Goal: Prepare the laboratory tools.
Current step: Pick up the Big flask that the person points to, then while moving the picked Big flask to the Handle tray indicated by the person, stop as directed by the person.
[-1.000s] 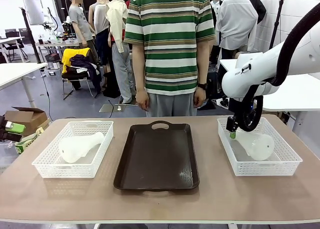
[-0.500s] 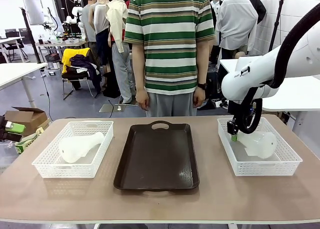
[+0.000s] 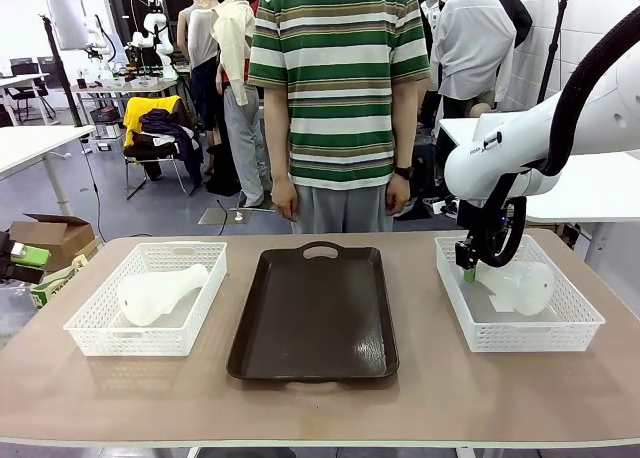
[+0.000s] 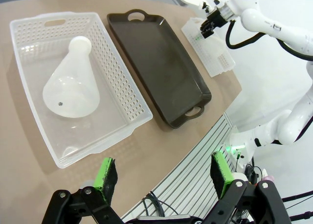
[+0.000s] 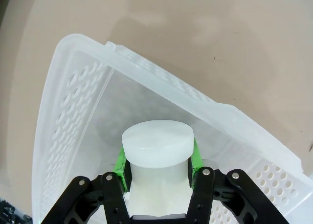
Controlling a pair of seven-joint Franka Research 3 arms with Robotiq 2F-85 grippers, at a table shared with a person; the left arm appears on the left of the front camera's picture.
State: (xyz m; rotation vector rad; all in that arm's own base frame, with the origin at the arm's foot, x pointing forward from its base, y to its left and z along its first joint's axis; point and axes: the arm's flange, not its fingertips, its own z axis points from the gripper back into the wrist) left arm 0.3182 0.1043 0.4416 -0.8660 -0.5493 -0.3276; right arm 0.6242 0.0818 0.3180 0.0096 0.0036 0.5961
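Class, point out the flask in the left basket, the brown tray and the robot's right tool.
flask in the left basket (image 4: pixel 73 89): left wrist view, its conical body.
brown tray (image 3: pixel 315 318): front view, its bare floor.
right tool (image 5: pixel 157 167): right wrist view, midway between its pads, shut on the second flask (image 5: pixel 155 141).

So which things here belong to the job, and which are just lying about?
Job: left frosted-white conical flask; right frosted-white conical flask, neck clamped in right hand.
Lying about: left white lattice plastic basket; right white lattice plastic basket; dark brown rectangular tray.
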